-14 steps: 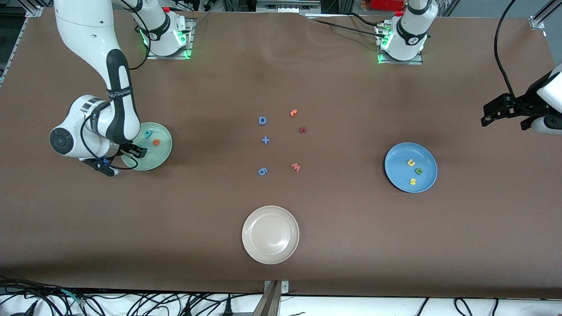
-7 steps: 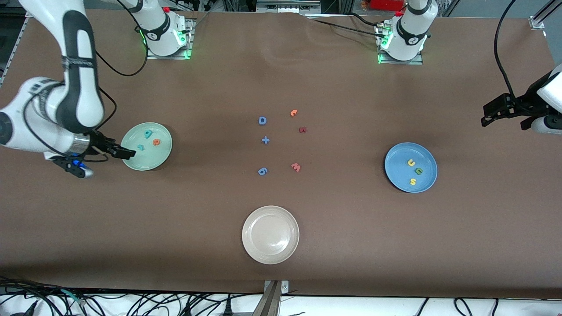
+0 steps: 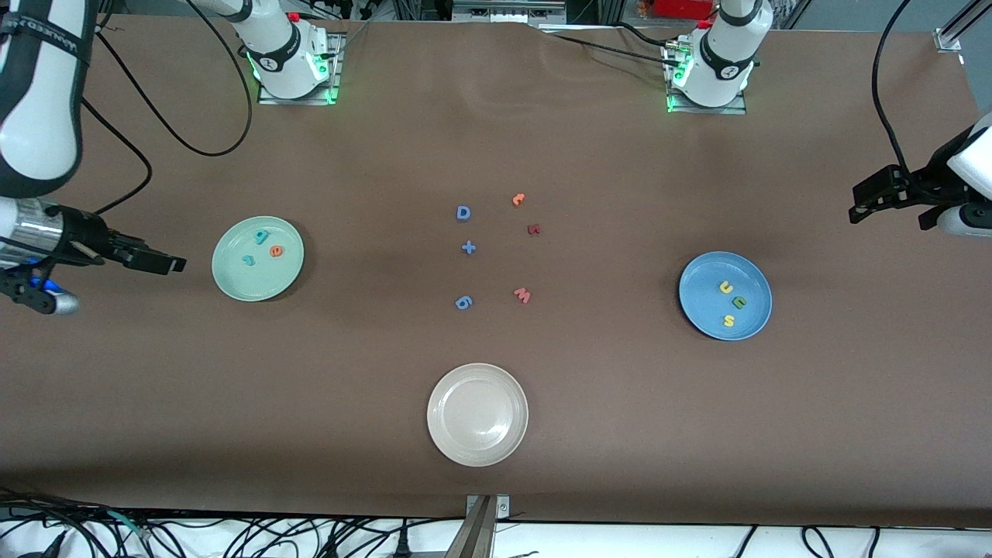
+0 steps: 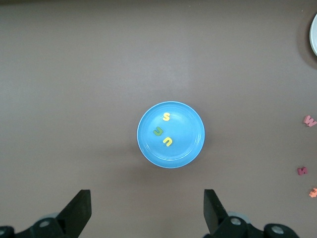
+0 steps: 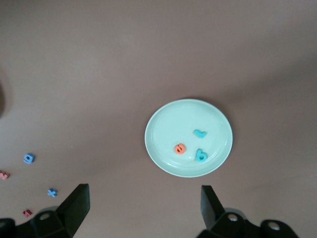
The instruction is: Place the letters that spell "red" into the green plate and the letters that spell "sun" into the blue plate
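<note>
Partly cropped right gripper [image 3: 159, 262], left gripper [image 3: 872, 203]

Open tabletop [image 3: 620, 403] between plates, loose letters mid-table

Right pincer [image 3: 159, 261] beside green plate [image 3: 232, 283], nothing between; left pincer [image 3: 868, 203] clear above blue plate [image 3: 697, 310]; white plate [image 3: 477, 415] apart from both.

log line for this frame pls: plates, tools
green plate: r, e, d in | blue plate: s, u, n in | right tool: open, empty, beside green plate | left tool: open, empty, waiting
</note>
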Tool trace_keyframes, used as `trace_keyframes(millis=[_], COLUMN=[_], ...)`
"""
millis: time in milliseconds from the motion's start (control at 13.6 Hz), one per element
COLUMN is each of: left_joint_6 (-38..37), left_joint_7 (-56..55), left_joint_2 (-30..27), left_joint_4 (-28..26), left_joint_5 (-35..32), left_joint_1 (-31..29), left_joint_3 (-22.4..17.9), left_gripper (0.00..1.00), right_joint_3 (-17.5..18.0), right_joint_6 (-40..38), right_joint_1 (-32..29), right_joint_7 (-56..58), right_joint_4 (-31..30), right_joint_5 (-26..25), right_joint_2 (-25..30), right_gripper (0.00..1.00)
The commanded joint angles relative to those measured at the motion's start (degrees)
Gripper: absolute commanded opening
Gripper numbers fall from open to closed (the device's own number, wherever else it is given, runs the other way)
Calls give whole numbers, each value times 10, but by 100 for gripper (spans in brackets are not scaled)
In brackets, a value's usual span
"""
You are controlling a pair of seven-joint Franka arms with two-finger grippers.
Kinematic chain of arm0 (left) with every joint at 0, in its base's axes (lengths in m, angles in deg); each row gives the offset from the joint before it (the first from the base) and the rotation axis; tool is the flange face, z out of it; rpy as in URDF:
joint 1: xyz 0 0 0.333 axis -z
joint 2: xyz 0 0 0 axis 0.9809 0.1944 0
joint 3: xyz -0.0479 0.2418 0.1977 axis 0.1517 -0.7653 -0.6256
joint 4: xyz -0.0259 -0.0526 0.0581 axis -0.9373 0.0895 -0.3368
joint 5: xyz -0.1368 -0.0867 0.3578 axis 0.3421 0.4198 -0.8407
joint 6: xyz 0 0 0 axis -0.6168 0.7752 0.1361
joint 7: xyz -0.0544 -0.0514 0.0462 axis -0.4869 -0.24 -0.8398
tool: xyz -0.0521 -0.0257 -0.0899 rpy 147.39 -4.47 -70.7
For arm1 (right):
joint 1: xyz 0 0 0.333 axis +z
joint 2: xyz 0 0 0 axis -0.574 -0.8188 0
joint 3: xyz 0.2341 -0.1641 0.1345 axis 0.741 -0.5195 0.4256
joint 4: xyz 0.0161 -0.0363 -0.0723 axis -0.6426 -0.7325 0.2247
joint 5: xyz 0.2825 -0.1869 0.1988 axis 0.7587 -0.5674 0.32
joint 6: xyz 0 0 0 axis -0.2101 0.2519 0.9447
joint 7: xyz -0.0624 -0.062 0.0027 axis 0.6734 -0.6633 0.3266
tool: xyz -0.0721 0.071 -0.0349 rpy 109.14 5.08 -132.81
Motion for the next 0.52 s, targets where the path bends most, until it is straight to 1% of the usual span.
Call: trace_keyframes(millis=[0, 221, 295, 369, 443], left_joint_6=[0, 0, 0, 0, 0], left_joint_7=[2, 2, 2, 2, 2], left_joint_2=[4, 3, 4, 4, 4], left_joint_4=[10, 10, 10, 10, 10], left_joint_5=[16, 16, 16, 16, 16], left_joint_1=[1, 1, 1, 1, 1], left_joint_3=[-3, -3, -3, -3, -3], left_gripper=[100, 100, 100, 100, 100], right_joint_3=[-10, -4, 12, 54, 117], right_joint_6=[-27, -25, -27, -27, -28], right_joint_1=[-5, -14, -28, -62, -105], right_joint_7=[9, 7, 5, 4, 4], right_joint_4=[48, 65, 79, 95, 110], right_joint_5=[4, 4, 2, -15, -47], right_joint_2=[-9, -16, -21, -21, -16], right_gripper=[99, 99, 99, 99, 99])
